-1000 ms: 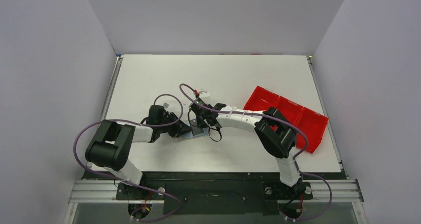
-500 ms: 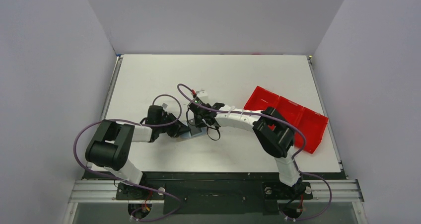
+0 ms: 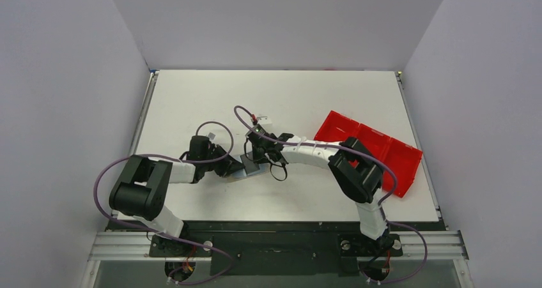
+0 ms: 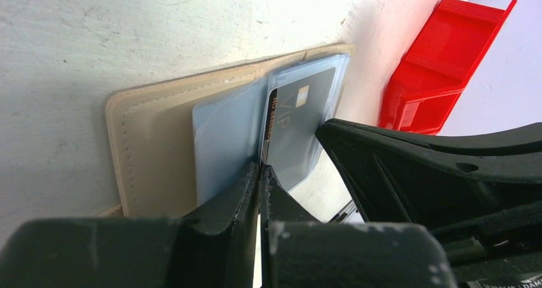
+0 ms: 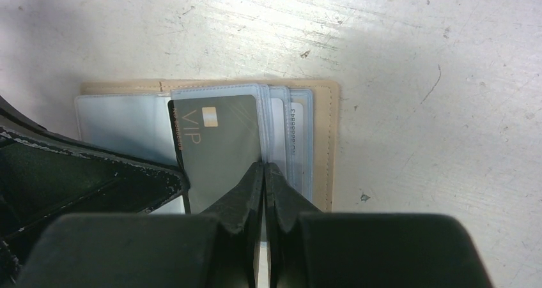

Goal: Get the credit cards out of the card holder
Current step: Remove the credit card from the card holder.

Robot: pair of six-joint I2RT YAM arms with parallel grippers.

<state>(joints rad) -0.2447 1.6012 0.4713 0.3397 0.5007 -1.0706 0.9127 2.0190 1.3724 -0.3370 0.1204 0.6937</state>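
Credit cards [image 5: 224, 128] are being seen tucked into clear, pale blue sleeves inside the card holder [image 5: 331, 141]. This tan stitched folder is being shown lying open and flat on the white counter [image 3: 192, 103], near its middle, between the two arms. One grey card [image 4: 297, 128] is being shown on top, marked VIP in gold, with a small chip and a dark strip of digits along one edge. One pale card [image 5: 295, 131] with raised digits is being glimpsed under layered sleeve edges; further cards cannot be counted. One holder is being counted, and one red tray [image 3: 377, 151] is being seen well apart at the right. The left end effector [image 4: 259, 173] is being shown closed tight, tips meeting at the grey card's dark edge; whether that edge is being pinched cannot be told. The right end effector [image 5: 263, 168] is being shown closed too, tips set at the card's opposite edge.
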